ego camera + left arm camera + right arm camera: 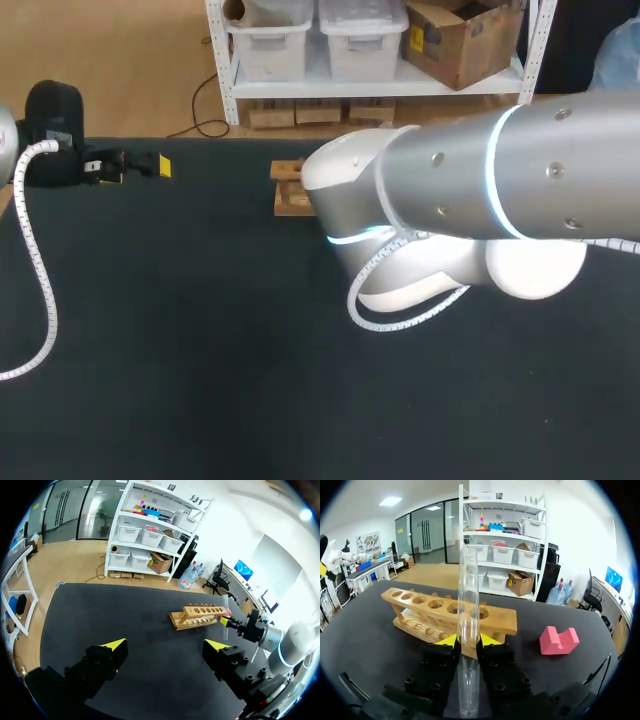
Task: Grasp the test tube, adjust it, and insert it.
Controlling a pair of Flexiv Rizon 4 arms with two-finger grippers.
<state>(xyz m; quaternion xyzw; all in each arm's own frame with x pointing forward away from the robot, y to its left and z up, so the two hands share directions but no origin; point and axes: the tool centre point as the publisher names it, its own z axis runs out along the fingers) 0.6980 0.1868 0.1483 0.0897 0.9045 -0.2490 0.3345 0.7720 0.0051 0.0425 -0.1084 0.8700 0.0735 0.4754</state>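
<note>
The right gripper (468, 641) is clamped on the test tube (468, 595). Its two yellow tips press the glass from both sides, near the middle of the tube, and the tube stands upright with a long part both above and below the fingers. I think this hold is on purpose. A vertical tube can go straight down into a hole, and a grip near the middle leaves the upper part free. However, the rounded end seems to hang below the fingers, so that end would enter first.

The wooden rack (420, 602) lies just ahead of this gripper, with its row of holes open to the top. The tube is not yet over any hole and it is apart from the rack. Grasping looks done to me — what is left is the alignment and the insertion.

A pink block (559, 640) sits on the table (200, 350) right of the rack, out of the tube's way.

In the head view the right arm (480, 180) covers most of the rack, so the tube itself is hidden there.

The left gripper (165, 644) is at the far left of the table, well apart from the rack. Its fingers are wide apart and hold nothing — probably it is parked there to leave room.
</note>
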